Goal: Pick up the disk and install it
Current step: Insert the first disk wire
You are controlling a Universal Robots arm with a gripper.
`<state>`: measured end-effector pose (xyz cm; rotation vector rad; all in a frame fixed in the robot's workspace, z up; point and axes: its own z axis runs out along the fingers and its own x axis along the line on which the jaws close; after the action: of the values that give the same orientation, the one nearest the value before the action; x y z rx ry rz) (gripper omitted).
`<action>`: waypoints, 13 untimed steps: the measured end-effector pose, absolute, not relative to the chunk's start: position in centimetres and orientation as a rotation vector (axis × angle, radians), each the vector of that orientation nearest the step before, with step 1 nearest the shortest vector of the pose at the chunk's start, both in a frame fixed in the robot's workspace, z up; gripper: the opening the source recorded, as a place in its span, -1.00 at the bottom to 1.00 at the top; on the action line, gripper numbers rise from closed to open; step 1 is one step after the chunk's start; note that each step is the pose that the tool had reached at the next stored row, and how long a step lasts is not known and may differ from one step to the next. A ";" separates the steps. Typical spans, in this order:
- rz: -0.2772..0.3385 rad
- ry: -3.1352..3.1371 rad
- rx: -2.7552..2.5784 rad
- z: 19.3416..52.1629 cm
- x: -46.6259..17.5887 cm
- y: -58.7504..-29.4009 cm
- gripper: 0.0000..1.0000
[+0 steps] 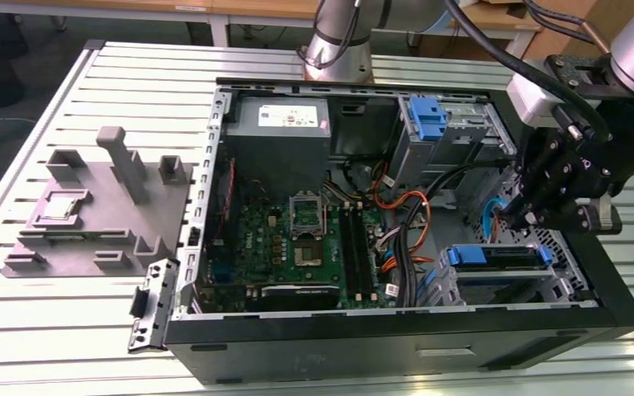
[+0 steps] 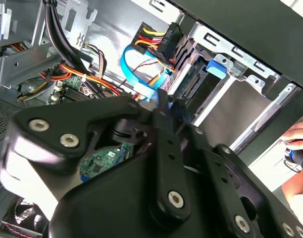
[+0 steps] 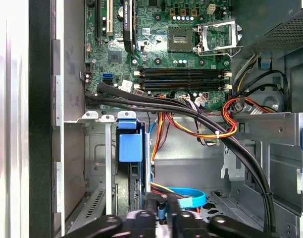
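The disk (image 1: 494,257) sits in the lower drive bay at the case's front corner, on the exterior view's right, its blue carrier end facing up. In the first wrist view the disk's (image 3: 130,146) blue tab stands in the metal cage. In the second wrist view the disk (image 2: 193,87) lies slotted in the cage with cables plugged at its end. My gripper (image 1: 512,221) hangs just above and beside that bay, apart from the disk. Its black fingers (image 3: 159,210) stand close together, slightly open, next to a blue flat cable (image 3: 191,198). My gripper (image 2: 164,101) points down into the case.
The open black case (image 1: 405,346) holds a green motherboard (image 1: 295,239), a grey power supply (image 1: 284,124) and a bare blue bracket (image 1: 428,115) in the upper bay. Orange and black cables (image 3: 201,124) cross beside the cage. A grey fixture (image 1: 96,206) stands outside. A hand (image 2: 295,144) rests beyond the case.
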<state>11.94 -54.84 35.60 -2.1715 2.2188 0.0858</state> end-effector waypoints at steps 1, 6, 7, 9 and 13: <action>0.086 2.219 -2.172 35.6 11.9 -54.8 -0.66; 0.086 2.219 -2.172 35.6 11.9 -54.8 -0.68; 0.086 2.219 -2.172 35.6 11.9 -54.8 -0.68; 0.086 2.219 -2.172 35.6 11.9 -54.8 -0.68; 0.083 2.220 -2.172 35.6 11.9 -55.1 -0.68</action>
<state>11.94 -55.08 35.60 -2.1725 2.2199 0.0832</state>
